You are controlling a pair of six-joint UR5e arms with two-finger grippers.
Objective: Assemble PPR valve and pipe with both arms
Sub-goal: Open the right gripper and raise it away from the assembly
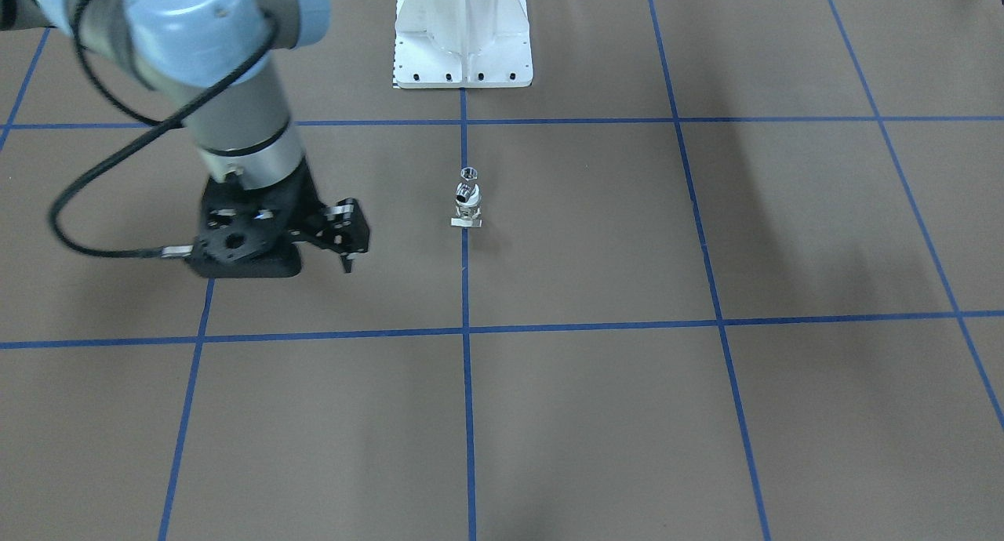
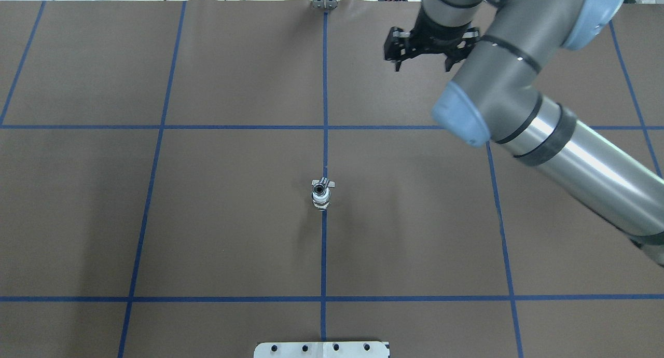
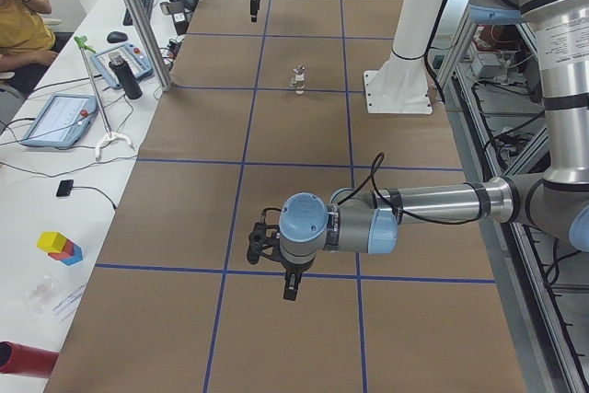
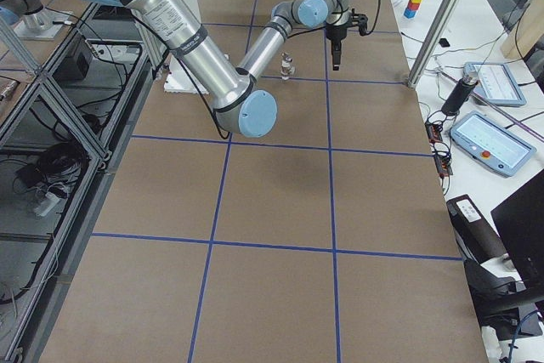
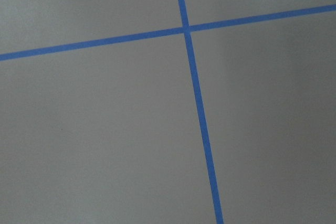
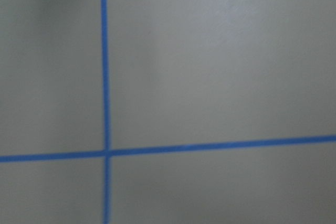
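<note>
The PPR valve [image 1: 466, 212] stands upright on its flat crossbar foot at the table's middle, on a blue tape line. The shiny pipe [image 1: 469, 176] sits on top of it, dark hex-rimmed end up, and the two look joined as one small stack. The stack also shows in the overhead view [image 2: 321, 194]. My right gripper [image 2: 423, 59] is open and empty, hovering over the far side of the table, well away from the stack; it also shows in the front-facing view [image 1: 347, 251]. My left gripper [image 3: 290, 288] hangs far from the stack; I cannot tell whether it is open. Both wrist views show only table.
The white robot base plate [image 1: 463, 51] stands at the robot's side of the table. Blue tape lines [image 2: 325, 127] grid the brown table. A side bench with tablets [image 3: 55, 117] and an aluminium post [image 3: 138, 16] runs along the far edge.
</note>
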